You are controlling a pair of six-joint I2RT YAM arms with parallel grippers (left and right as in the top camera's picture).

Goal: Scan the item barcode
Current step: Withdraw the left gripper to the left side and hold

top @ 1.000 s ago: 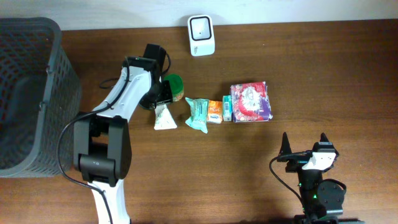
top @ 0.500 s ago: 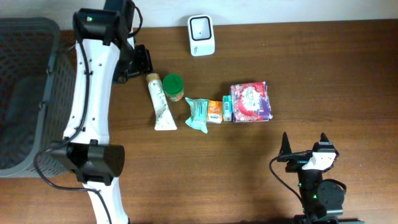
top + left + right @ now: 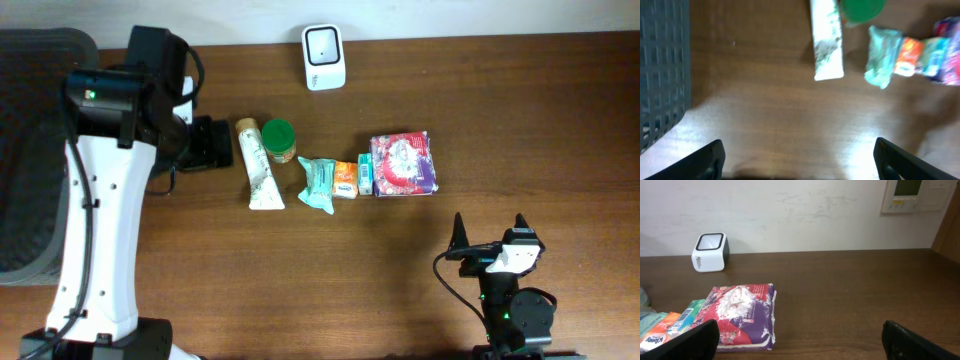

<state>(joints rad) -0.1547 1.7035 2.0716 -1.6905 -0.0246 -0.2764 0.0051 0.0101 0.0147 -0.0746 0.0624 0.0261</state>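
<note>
Brown table [image 3: 300,280] bears scanner [image 3: 324,43], tube [image 3: 260,165], jar [image 3: 279,140], packets [image 3: 403,164].

- The overhead view looks straight down from well above the tabletop [image 3: 520,120]. It takes in the full width, from the basket [image 3: 30,200] at the left edge to the white scanner [image 3: 324,57] by the far edge.
- The left wrist view also faces down, from fairly high up. It is blurred, so its exact tilt is hard to judge. It shares the basket, the tube [image 3: 826,42] and the row of packets [image 3: 910,52] with the overhead view.
- The right wrist view sits low, near tabletop level, facing across towards the wall [image 3: 790,210]. It shares the white scanner and the purple packet [image 3: 742,312] with the overhead view.
</note>
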